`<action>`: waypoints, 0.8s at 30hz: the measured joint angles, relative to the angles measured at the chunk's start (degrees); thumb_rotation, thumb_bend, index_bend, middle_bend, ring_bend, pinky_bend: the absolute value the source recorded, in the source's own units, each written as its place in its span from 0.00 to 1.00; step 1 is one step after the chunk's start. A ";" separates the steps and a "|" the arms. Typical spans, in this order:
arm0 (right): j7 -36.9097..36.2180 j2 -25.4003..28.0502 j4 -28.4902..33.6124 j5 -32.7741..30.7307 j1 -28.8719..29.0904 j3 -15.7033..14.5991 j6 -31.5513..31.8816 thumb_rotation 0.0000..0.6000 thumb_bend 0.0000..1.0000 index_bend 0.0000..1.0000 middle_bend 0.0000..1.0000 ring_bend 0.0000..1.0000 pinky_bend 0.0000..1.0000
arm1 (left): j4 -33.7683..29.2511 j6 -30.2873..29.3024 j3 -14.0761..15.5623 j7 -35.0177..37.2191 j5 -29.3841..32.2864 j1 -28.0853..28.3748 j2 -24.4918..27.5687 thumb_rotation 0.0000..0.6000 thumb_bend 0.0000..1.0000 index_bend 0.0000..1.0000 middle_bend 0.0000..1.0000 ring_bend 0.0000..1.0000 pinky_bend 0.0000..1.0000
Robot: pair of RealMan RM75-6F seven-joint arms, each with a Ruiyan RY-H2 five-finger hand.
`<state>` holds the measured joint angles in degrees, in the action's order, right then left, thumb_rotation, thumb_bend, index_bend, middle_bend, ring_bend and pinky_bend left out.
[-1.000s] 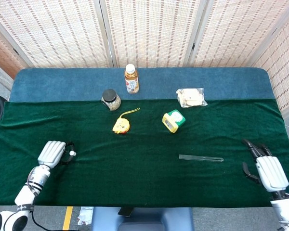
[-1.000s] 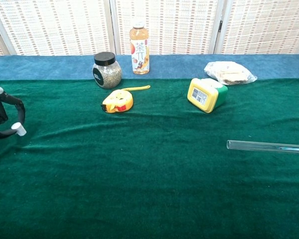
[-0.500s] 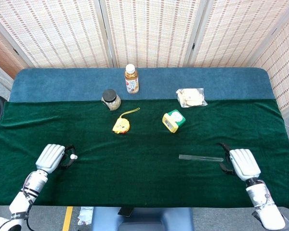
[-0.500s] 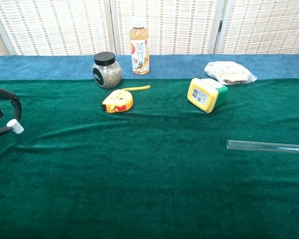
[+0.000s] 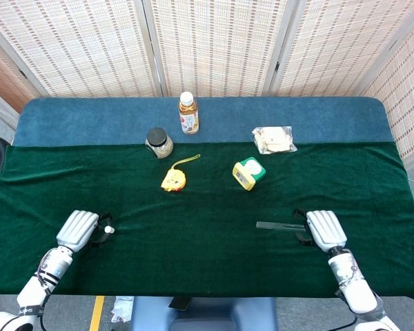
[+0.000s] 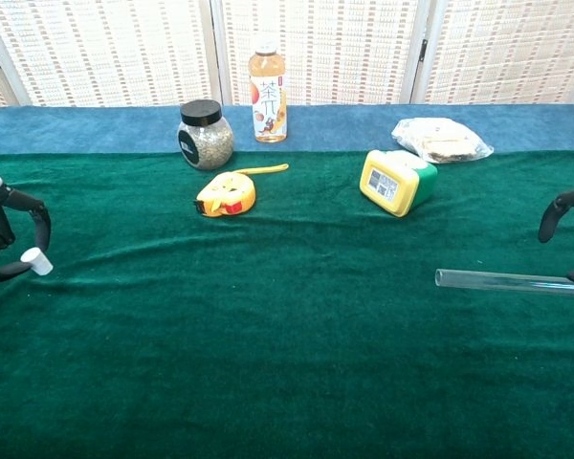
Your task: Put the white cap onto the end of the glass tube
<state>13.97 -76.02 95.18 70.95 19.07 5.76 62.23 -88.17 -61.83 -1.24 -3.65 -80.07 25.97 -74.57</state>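
Note:
The white cap (image 5: 109, 229) (image 6: 38, 261) is pinched at the fingertips of my left hand (image 5: 79, 229) (image 6: 0, 229), low over the green cloth at the near left. The glass tube (image 5: 276, 225) (image 6: 502, 280) lies flat on the cloth at the near right, its open end pointing left. My right hand (image 5: 324, 229) (image 6: 566, 234) hovers over the tube's right end and hides it. In the chest view one dark finger arches well above the tube while another tip sits beside it. The tube still rests on the cloth.
A yellow tape measure (image 5: 172, 179), a yellow-green box (image 5: 248, 172), a dark-lidded jar (image 5: 158, 143), a tea bottle (image 5: 188, 114) and a wrapped snack (image 5: 274, 139) stand further back. The blue strip (image 5: 331, 117) runs along the far edge.
My right hand has moved left from the table's right edge until it covers the tube's right end. The left hand has drifted slightly right and nearer, keeping the cap.

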 measured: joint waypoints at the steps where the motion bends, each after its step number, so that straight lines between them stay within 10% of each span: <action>1: 0.14 -0.53 -0.44 -0.68 0.36 0.10 -0.56 1.00 0.35 0.40 0.90 1.00 1.00 | 0.12 0.10 0.02 0.00 0.03 0.02 -0.08 1.00 0.50 0.54 1.00 0.88 0.80; 24: 2.30 -6.23 -6.42 -8.41 5.48 0.63 -6.55 1.00 0.35 0.45 0.91 1.00 1.00 | 2.11 0.75 0.44 1.30 -0.07 -0.15 -0.94 1.00 0.50 0.54 1.00 0.88 0.80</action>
<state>16.27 -82.26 88.76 62.54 24.56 6.39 55.69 -86.05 -61.08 -0.80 -2.35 -80.14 25.82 -75.51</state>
